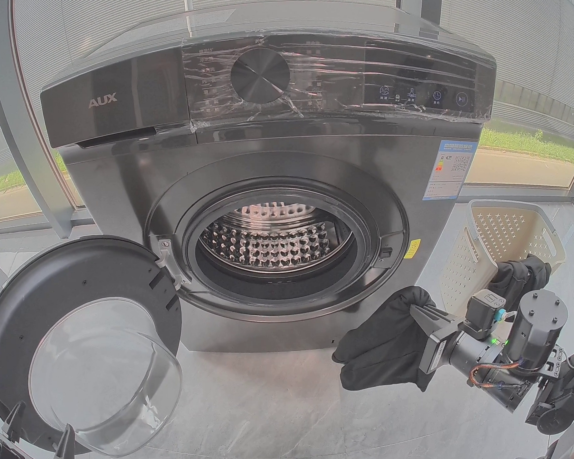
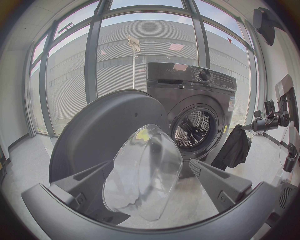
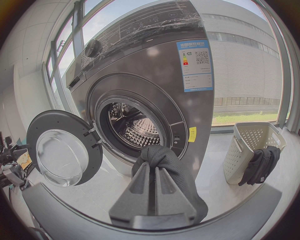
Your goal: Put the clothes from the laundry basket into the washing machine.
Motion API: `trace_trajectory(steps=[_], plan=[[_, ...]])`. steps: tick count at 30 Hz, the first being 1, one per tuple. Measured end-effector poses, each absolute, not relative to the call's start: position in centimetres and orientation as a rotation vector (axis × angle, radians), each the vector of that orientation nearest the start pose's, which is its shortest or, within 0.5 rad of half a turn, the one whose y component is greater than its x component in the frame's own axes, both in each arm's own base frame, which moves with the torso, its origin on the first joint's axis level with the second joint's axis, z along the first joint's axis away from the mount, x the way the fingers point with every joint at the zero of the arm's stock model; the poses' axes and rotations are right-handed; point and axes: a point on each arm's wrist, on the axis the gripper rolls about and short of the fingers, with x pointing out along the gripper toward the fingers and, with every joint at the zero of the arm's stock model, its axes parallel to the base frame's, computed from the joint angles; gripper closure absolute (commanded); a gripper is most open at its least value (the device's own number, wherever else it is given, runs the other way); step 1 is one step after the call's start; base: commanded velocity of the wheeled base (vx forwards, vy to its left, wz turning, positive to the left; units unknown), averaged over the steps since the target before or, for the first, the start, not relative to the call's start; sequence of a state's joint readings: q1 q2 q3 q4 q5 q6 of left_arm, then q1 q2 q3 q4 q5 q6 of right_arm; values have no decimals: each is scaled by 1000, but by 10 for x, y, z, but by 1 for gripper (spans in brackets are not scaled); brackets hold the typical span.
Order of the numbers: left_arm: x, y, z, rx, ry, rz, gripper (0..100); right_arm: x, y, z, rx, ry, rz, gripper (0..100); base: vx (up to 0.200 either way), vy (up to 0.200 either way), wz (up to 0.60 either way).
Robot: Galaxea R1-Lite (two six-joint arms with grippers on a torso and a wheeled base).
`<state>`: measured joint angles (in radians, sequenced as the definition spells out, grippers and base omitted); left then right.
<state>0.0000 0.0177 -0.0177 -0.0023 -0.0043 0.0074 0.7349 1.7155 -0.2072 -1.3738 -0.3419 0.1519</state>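
The grey washing machine (image 1: 265,146) stands in front of me with its round door (image 1: 71,322) swung open to the left, so the steel drum (image 1: 268,240) shows. My right gripper (image 1: 421,316) is shut on a black garment (image 1: 385,348) that hangs below and right of the drum opening. The same black garment (image 3: 168,162) drapes over the shut fingers (image 3: 142,184) in the right wrist view. A cream laundry basket (image 1: 487,245) stands right of the machine with another black garment (image 1: 520,278) draped over its rim. My left gripper (image 2: 150,175) is open, low beside the door's glass bowl (image 2: 143,168).
Grey tiled floor (image 1: 262,403) lies open in front of the machine. Tall windows stand behind and to both sides. The open door takes up the room at lower left.
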Motion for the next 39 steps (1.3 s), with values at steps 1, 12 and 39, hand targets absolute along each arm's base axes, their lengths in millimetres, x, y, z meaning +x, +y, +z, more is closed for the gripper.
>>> trace_trajectory(steps=[1, 12, 39], plan=[[-23, 0, 81, 8, -2, -5, 0, 176, 149, 114, 81, 145, 383, 100, 0, 0, 0], [-23, 0, 81, 9, -3, -4, 0, 175, 153, 116, 82, 136, 404, 100, 0, 0, 0], [-30, -5, 119, 13, -137, -217, 0, 192, 223, 143, 191, -42, 592, 100, 0, 0, 0]])
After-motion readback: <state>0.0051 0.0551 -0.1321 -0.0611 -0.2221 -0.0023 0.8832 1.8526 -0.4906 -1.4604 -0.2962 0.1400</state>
